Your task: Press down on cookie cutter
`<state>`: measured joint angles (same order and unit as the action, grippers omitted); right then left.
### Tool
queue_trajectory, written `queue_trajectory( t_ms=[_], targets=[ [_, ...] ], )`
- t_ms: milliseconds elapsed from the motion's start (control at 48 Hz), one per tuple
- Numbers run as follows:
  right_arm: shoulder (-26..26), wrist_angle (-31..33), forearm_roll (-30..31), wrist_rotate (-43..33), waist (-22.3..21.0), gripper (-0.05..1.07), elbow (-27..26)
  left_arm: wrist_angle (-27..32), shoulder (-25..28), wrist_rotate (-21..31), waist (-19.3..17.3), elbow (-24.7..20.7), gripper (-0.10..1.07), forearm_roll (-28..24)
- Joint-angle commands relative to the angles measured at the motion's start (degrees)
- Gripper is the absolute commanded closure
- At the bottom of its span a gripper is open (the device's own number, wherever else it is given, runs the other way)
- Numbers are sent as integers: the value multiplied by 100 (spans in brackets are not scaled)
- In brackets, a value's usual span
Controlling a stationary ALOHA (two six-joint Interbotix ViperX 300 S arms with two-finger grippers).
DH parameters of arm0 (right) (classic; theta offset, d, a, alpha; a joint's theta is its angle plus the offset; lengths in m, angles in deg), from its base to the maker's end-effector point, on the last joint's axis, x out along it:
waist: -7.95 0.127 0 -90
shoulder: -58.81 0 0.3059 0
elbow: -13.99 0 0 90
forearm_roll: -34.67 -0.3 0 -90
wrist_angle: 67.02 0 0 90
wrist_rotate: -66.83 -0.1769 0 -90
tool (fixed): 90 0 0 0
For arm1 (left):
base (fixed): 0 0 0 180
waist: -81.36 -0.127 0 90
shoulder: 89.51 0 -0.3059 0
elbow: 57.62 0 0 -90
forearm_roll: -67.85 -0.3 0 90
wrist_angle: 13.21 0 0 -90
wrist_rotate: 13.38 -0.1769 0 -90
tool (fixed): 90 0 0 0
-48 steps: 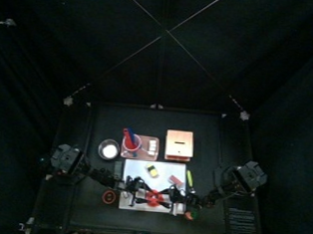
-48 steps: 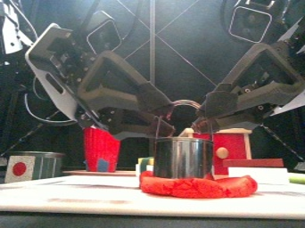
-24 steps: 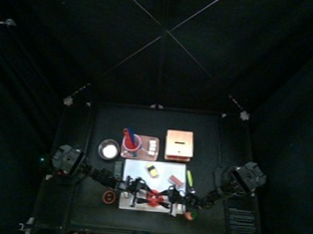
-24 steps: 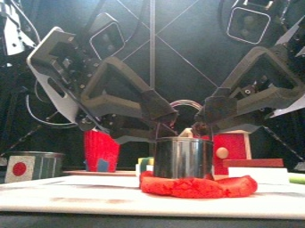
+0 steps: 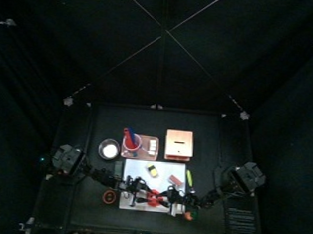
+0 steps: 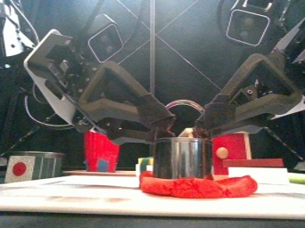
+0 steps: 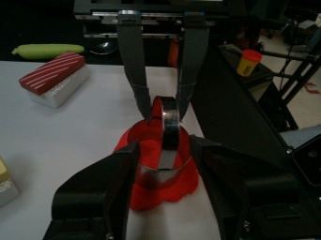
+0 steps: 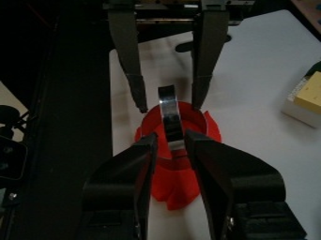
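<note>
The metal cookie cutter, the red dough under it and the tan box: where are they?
metal cookie cutter (image 6: 183,159): front view, its shiny side wall.
red dough (image 6: 198,186): front view, front edge of the flattened lump.
tan box (image 5: 181,144): top view, middle of its top.

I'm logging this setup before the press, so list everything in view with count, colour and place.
cookie cutter: one, shiny metal ring with a handle arch, standing on the dough at the table's front.
dough: one, red, flattened on the white mat.
tan box: one, tan, behind the mat.
red cup: one, red, behind the dough on the left.
small tin: one, grey with a red dot, far left.
left gripper: black, open beside the cutter.
right gripper: black, open on the other side.
</note>
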<state>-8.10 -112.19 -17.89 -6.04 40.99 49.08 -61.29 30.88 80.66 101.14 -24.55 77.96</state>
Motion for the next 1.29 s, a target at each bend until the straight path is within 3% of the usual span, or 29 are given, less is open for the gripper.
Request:
queue_trajectory(
  t_ms=[0,250,1271],
  targets=[
    [-88,-18,-26,-9,-9,32,-211,-26,-53,-9,9,-26,20,0],
    [-88,-9,-35,-9,-9,33,-211,-18,-53,-9,9,-26,37,9],
    [70,290,-105,-9,-35,41,-272,272,79,26,9,-70,38,9]
  ],
)
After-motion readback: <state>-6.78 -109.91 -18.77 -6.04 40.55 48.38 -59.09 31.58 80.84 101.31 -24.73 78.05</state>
